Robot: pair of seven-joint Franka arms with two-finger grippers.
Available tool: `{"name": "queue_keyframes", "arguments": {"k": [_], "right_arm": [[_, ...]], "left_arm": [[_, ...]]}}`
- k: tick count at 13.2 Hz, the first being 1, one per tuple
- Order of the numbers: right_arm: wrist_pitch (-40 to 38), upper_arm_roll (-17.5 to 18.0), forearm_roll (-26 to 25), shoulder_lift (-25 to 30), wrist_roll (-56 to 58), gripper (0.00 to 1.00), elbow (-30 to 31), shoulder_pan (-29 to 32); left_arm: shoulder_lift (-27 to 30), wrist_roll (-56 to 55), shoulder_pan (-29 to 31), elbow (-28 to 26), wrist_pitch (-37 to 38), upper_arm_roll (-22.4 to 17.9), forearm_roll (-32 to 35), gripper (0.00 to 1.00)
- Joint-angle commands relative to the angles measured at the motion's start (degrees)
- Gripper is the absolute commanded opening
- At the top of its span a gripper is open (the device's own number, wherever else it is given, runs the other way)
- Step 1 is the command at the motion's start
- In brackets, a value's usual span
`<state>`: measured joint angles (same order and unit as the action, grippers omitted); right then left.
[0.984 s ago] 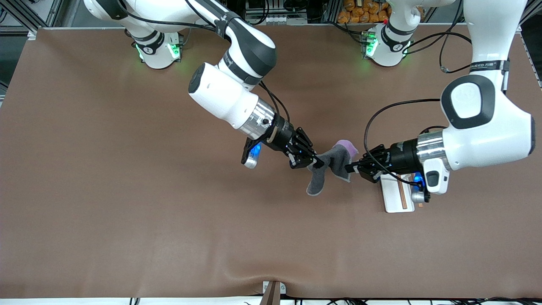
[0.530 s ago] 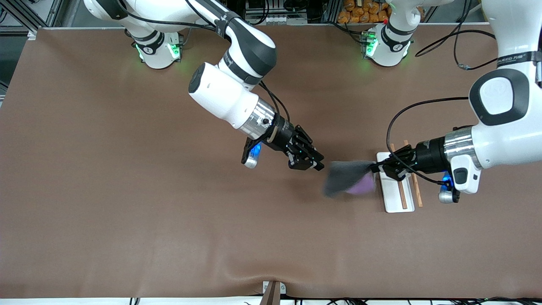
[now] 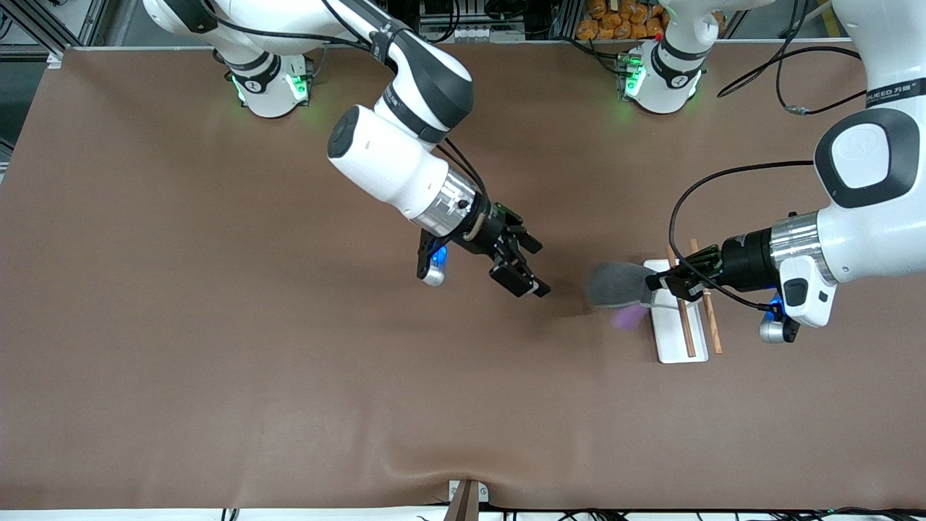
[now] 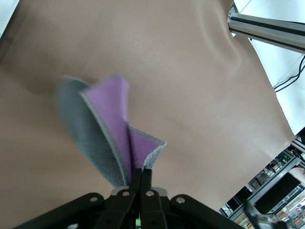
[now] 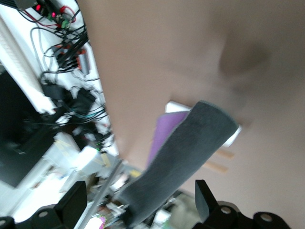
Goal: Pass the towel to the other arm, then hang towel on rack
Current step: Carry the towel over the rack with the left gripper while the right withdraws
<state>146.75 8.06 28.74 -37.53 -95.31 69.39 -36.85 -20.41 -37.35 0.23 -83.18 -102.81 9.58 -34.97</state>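
Observation:
The towel (image 3: 616,286), dark grey with a purple underside (image 3: 628,317), hangs in the air from my left gripper (image 3: 660,284), which is shut on one edge of it, just beside the rack (image 3: 673,347). The rack is a white base with two wooden rods (image 3: 712,318). In the left wrist view the fingertips (image 4: 141,174) pinch the towel (image 4: 102,129), grey outside and purple inside. My right gripper (image 3: 534,266) is open and empty over the table's middle, apart from the towel. The right wrist view shows its spread fingers (image 5: 206,194) and the towel (image 5: 190,148) farther off.
The rack's white base (image 5: 234,135) shows past the towel in the right wrist view. The brown table cover (image 3: 217,325) spreads all around. A bracket (image 3: 466,496) sits at the table's edge nearest the camera. The arm bases (image 3: 268,83) stand along the farthest edge.
Both grippers held the towel one second ago. The right gripper let go and turned in place. The left gripper carried the towel toward the rack at its end of the table.

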Motion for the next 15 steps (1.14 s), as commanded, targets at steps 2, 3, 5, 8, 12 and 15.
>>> {"name": "queue_keyframes", "arguments": {"k": [2,3,5,8,12,15], "right_arm": [[-15.0,0.4,-11.2,4.9,0.5,1.00,1.0,3.4],[-19.2,0.5,-13.6,5.9,1.5,1.00,1.0,4.3],[-27.2,0.5,-14.8,7.6,8.2,1.00,1.0,6.1],[-38.1,0.5,-14.8,10.1,21.1,1.00,0.9,10.7],[-49.1,0.4,-15.6,12.1,43.0,1.00,0.9,17.7],[-52.8,0.5,-17.8,13.3,58.9,1.00,0.9,23.7]], "left_arm": [[0.7,3.9,-0.7,0.4,1.2,0.8,7.5,0.00],[0.6,5.6,-1.3,0.4,1.2,0.9,9.9,0.00],[0.6,9.3,-2.3,0.3,1.2,0.9,15.8,0.00],[0.5,12.6,-3.2,0.3,2.0,1.8,23.8,0.00],[0.1,17.6,-3.0,-0.1,2.3,1.9,27.2,0.00],[-0.4,23.1,-1.8,-0.5,5.3,1.1,27.8,0.00]]}}
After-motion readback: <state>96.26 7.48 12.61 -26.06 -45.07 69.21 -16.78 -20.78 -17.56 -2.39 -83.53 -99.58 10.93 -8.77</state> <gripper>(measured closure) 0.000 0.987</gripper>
